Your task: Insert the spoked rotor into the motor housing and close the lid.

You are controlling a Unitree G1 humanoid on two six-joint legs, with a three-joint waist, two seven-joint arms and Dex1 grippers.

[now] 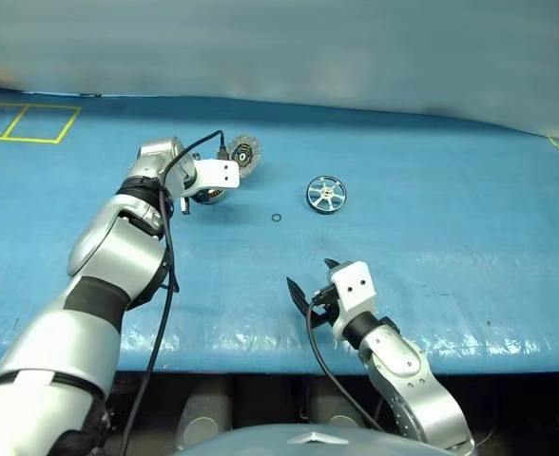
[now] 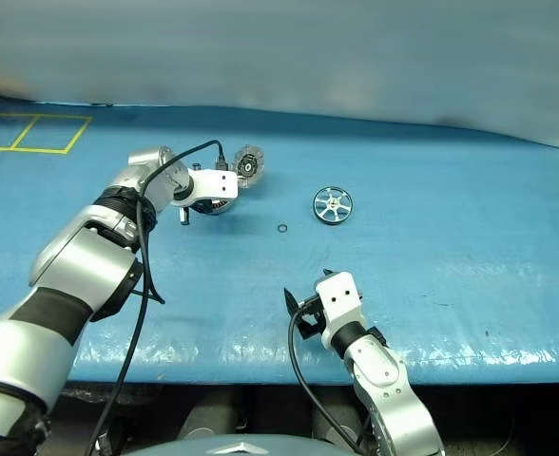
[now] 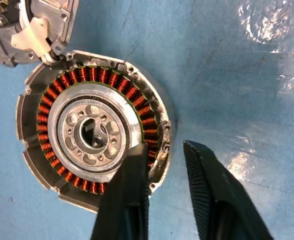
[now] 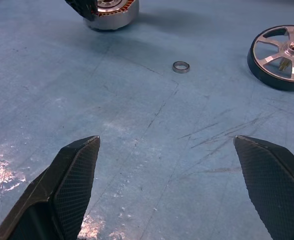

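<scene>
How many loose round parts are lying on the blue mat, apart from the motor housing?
2: the spoked rotor right of the motor housing, and a tiny ring between them, nearer the robot. None looks hidden.

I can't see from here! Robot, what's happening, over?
Left hand closing on housing rim. Right hand open, holding nothing. Rotor out on mat, lid open. Small ring between them.

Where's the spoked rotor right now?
In the left eye view the spoked rotor lies flat on the blue table, to the right of the motor housing, with the small dark ring between them.
</scene>
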